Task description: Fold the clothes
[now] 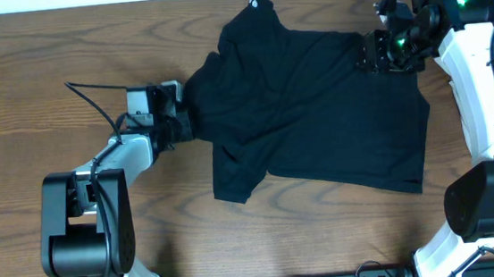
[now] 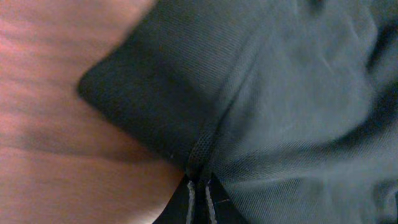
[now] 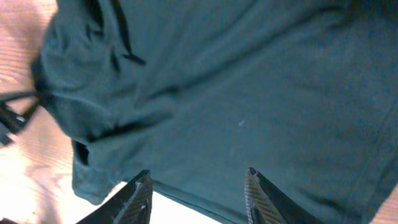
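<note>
Shirt (image 1: 307,106) lies spread on the table (image 1: 45,84), and we see left gripper (image 2: 199,202) pinched tight on one edge, right gripper (image 3: 199,193) gaping empty over another.

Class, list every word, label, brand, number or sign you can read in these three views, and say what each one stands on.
No text can be read in any view.
White mark at the top edge of the black shirt: too small to read from overhead.
Both wrist views: only plain dark cloth and the wooden table, with no lettering.
</note>
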Controlling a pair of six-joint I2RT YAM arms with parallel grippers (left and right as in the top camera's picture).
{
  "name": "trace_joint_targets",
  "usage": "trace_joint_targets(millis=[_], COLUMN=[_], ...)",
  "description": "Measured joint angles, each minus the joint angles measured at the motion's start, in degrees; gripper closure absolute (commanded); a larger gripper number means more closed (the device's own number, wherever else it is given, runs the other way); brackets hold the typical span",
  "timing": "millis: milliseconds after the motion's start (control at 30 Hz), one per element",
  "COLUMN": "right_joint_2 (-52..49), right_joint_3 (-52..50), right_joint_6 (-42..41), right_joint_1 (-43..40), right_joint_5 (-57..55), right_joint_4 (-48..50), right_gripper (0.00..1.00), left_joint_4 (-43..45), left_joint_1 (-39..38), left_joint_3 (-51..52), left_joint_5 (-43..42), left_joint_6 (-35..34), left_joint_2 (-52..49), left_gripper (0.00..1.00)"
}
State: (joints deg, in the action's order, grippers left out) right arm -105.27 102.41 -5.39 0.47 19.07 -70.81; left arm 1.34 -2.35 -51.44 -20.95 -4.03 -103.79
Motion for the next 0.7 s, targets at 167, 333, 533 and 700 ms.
trace_joint_targets(millis=[167,333,533,700], right_joint_2=[0.00,0.00,-0.09,-0.13], right_joint_3=[-0.09,-2.36,-9.64,-15.56], right_joint_6=[-0.02,-0.31,-0.48,-0.48], right_joint_1=[0.72,1.31,1.55,1.81], right_joint_5=[-1.75,-3.72,-4.96,-5.33], right_joint_4=[-1.42,-1.31,0.81,2.08], right_gripper=[0.51,0.46,0.44,0.44], left_joint_4=[-0.74,-1.03,-8.00,-20.48], left_joint_1=[3.78,7.74,11.02,12.83], left_joint_3=[-7.19,-11.69,-12.46,-12.46], left_joint_5=[5.22,7.89,9.46,9.40], left_joint_6=[0.00,0.90,1.33,0.94], left_joint_2=[0.09,0.39,0.61,1.31], left_gripper=[0.94,0.75,0.32,0.32])
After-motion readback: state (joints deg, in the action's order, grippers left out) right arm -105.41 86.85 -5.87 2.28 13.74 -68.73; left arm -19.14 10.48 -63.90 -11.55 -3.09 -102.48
